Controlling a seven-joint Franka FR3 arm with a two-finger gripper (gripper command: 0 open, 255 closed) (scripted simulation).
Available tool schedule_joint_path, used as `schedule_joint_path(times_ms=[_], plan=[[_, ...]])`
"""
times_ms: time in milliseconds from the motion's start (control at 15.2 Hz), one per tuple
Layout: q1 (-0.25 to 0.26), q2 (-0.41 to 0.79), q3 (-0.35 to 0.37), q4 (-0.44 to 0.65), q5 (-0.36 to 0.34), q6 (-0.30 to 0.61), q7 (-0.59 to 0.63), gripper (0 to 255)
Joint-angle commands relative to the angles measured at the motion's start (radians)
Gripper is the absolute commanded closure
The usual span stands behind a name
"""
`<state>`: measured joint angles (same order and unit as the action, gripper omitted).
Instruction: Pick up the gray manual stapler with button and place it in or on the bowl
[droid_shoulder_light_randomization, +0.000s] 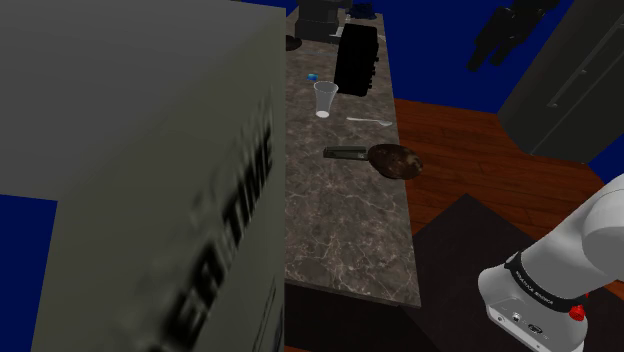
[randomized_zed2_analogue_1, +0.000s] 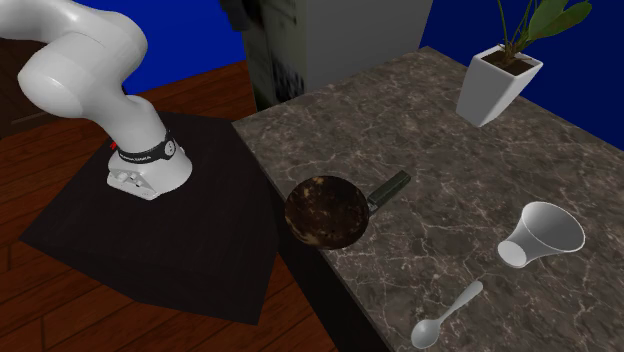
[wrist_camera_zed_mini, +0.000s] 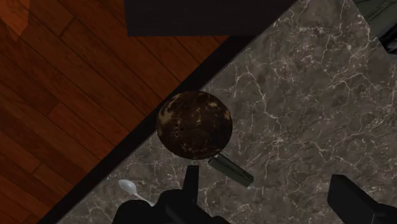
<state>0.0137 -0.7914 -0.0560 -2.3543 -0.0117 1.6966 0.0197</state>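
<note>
While I hover high over the marble surface (wrist_camera_zed_mini: 305, 114), my end effector (wrist_camera_zed_mini: 264, 184) is spread wide with nothing in it, so the pick hasn't started. The dark stapler (wrist_camera_zed_mini: 230, 170) lies flat, one end against the mottled brown bowl (wrist_camera_zed_mini: 194, 123), sticking out like a pan handle. The bowl sits right at the surface's edge. The wide spread probably suits straddling the stapler's narrow body. The carry looks short. A spoon (wrist_camera_zed_mini: 127, 188) lies nearby, best avoided.
</note>
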Motion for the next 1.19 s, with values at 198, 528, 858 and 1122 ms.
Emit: schedule_joint_path(times_ms=[198,528,858,1122], plan=[[0.021,0.064,-0.033,-0.039,-0.015,0.097,-0.085,0],[0.058,0.200,-0.086,-0.073,-0.031,0.257,-0.226,0],[0.099,0.365,-0.135,-0.072,-0.027,0.410,-0.371,0],[0.133,0.513,-0.167,-0.046,-0.006,0.520,-0.492,0]])
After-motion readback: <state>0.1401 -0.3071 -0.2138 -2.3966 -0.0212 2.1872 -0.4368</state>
